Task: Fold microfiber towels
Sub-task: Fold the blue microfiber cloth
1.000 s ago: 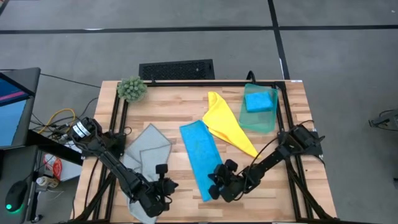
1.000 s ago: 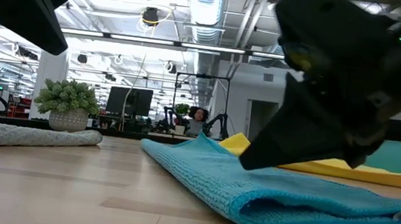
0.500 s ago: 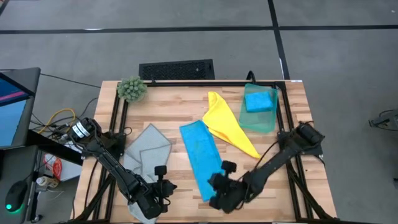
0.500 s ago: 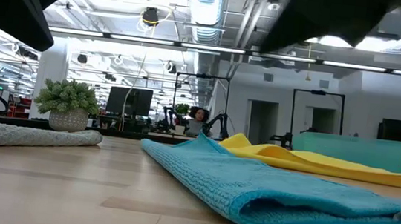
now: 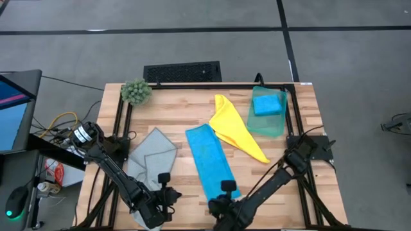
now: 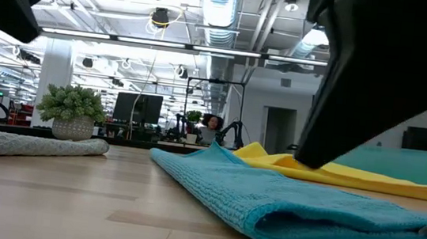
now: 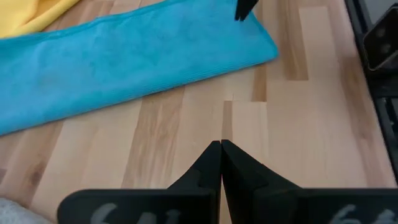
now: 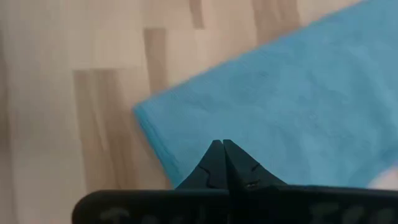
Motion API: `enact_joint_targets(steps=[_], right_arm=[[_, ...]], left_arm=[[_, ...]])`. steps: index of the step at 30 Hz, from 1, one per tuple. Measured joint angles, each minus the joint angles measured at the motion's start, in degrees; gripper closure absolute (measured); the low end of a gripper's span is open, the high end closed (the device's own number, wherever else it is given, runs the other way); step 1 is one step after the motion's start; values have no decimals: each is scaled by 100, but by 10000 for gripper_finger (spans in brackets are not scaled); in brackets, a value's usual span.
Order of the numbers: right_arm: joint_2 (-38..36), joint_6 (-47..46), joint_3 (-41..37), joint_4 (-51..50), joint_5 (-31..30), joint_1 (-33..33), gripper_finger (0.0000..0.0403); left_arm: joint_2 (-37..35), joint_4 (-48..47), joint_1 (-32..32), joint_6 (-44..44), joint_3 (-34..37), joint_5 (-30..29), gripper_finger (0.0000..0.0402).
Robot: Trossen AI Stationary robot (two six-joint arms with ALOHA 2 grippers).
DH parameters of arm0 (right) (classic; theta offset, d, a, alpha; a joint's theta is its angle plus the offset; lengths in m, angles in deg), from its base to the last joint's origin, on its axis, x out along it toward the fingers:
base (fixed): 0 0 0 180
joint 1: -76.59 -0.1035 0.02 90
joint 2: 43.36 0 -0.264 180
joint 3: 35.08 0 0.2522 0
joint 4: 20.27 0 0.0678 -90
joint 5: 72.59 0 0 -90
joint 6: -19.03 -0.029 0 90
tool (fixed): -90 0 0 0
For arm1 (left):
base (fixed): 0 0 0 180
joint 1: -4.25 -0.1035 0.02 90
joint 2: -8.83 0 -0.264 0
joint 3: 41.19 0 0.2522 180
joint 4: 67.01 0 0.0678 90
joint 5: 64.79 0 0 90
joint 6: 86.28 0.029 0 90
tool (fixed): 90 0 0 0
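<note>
A bright blue towel (image 5: 209, 160), folded into a long strip, lies flat down the middle of the table. My right gripper (image 5: 215, 205) hangs shut just over its near end (image 8: 249, 106); I see no touch. My left gripper (image 7: 221, 144) is shut over bare wood to the left of that end, beside the pale grey towel (image 5: 151, 157). A yellow towel (image 5: 234, 128) lies crumpled with an edge against the blue strip. At the far right, a small folded blue towel (image 5: 268, 104) rests in the teal green bin (image 5: 264, 122).
A fuzzy green plant (image 5: 135, 91) stands at the far left corner. A black frame rail (image 5: 292, 122) runs along the table's edges. Bare wood (image 5: 186, 205) lies between the two grippers at the near edge. In the low view the right arm (image 6: 393, 75) fills the right side.
My right gripper has swung toward the table's near edge and a little left, lifting off the blue towel and rolling its wrist. It now hangs over the strip's near end. The blue towel has kept its place.
</note>
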Motion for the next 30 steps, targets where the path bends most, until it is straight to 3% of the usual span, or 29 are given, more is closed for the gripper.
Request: enact_joint_targets(steps=[8, 19, 24, 30], right_arm=[[384, 133, 26, 994, 434, 182, 403], [448, 1757, -3, 2507, 718, 923, 396], [40, 2130, -20, 2149, 284, 849, 390], [-740, 1770, -214, 1396, -53, 279, 382]], left_arm=[[0, -15, 209, -44, 0, 2, 401], [0, -55, 250, 114, 0, -78, 401], [0, 67, 221, 461, 0, -256, 401], [7, 360, 107, 1202, 4, -176, 380]])
